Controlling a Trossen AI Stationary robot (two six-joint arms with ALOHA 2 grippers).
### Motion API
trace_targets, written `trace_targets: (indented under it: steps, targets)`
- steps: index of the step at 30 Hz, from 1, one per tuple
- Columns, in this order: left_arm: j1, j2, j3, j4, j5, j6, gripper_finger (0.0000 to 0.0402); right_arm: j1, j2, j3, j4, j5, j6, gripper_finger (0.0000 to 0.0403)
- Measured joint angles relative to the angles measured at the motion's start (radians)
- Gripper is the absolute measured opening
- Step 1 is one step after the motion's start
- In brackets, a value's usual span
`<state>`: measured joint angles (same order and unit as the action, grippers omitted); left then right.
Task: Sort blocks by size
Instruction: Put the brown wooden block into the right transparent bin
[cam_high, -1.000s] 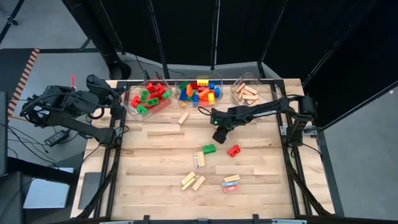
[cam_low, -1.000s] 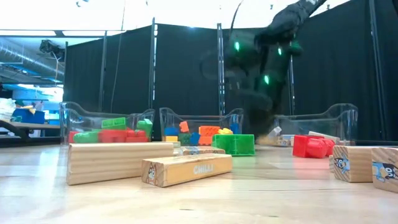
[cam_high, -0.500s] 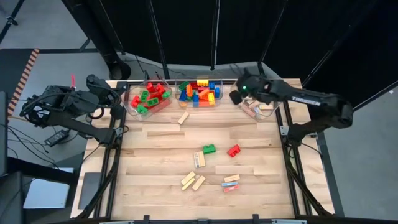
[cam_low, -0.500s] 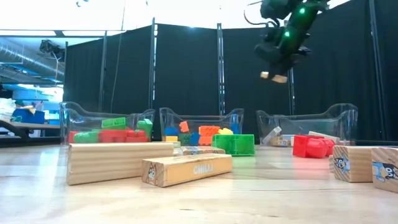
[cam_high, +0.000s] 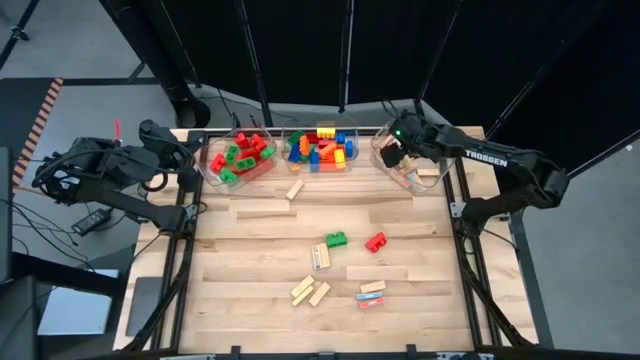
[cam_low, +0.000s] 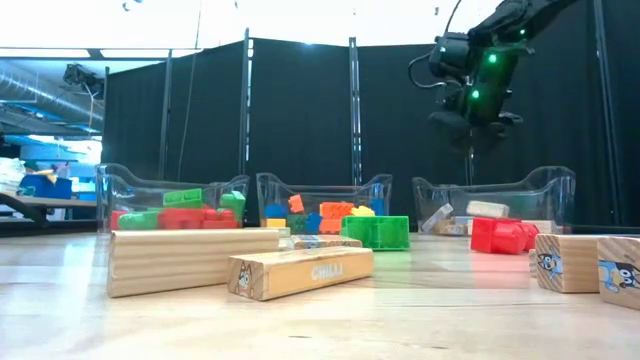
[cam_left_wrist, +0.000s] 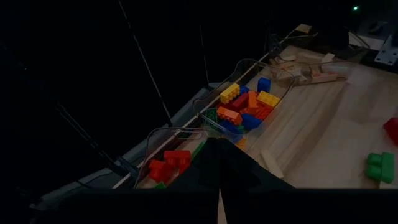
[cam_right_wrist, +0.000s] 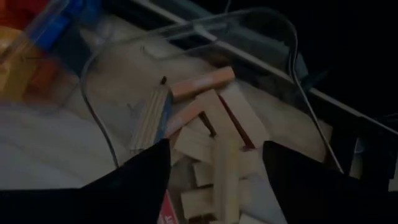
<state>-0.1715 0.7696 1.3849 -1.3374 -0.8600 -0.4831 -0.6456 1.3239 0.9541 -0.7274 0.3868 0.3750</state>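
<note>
My right gripper (cam_high: 392, 152) (cam_low: 470, 128) hangs open above the far-right clear bin (cam_high: 418, 178), its fingers apart over the tan wooden bars (cam_right_wrist: 211, 124) that lie in a heap in it. It holds nothing. My left gripper (cam_left_wrist: 219, 190) waits shut near the far left corner (cam_high: 190, 160), short of the left bin. On the table lie a green block (cam_high: 336, 239), a red block (cam_high: 375, 241) and tan bars (cam_high: 310, 291) (cam_high: 371, 293) (cam_high: 320, 256) (cam_high: 295, 188).
A left bin (cam_high: 238, 155) holds red and green blocks; a middle bin (cam_high: 322, 148) holds mixed coloured ones. All three bins stand along the far edge. A black curtain hangs behind the table. Free wood lies between the loose blocks and the bins.
My right gripper has risen from the table's middle and swung toward the far right bin with a tan block in its fingers, turning as it went. Over the bin it has opened and let go; a tan block now lies in the bin.
</note>
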Motion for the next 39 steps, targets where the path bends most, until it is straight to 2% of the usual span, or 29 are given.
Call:
trace_targets:
  steps: [3,5,7,9,14,17,25,31,35,39]
  targets:
    - [0.000,0.000,0.000,0.000,0.000,0.000,0.0004,0.002,-0.003,0.029,0.022,-0.032,0.007,0.0279]
    - [0.000,0.000,0.000,0.000,0.000,-0.001,0.0004,0.030,-0.012,0.044,0.118,-0.138,-0.030,0.0281]
    - [0.000,0.000,0.000,0.000,0.000,-0.004,0.0004,0.084,-0.009,0.057,0.282,-0.277,-0.051,0.0277]
    - [0.000,0.000,0.000,0.000,0.000,-0.004,0.0004,0.154,0.016,0.058,0.447,-0.362,-0.064,0.0268]
    - [0.000,0.001,0.000,0.000,0.000,-0.003,0.0004,0.324,0.165,0.064,0.742,-0.407,-0.335,0.0246]
    - [0.000,0.001,0.000,0.000,0.000,-0.004,0.0004,0.368,0.290,0.140,0.730,-0.415,-0.424,0.0238]
    - [0.000,0.001,0.000,0.000,0.000,-0.019,0.0004,0.377,0.634,0.522,0.522,-0.526,-0.435,0.0231]
    - [0.000,0.001,0.000,-0.001,0.006,-0.019,0.0004,0.415,0.799,0.734,0.446,-0.537,-0.458,0.0219]
    - [0.000,0.001,0.000,-0.001,0.006,-0.019,0.0004,0.440,0.891,0.803,0.442,-0.493,-0.440,0.0200]
    - [0.000,0.001,0.000,-0.002,0.006,-0.019,0.0004,0.456,0.970,0.845,0.419,-0.384,-0.380,0.0172]
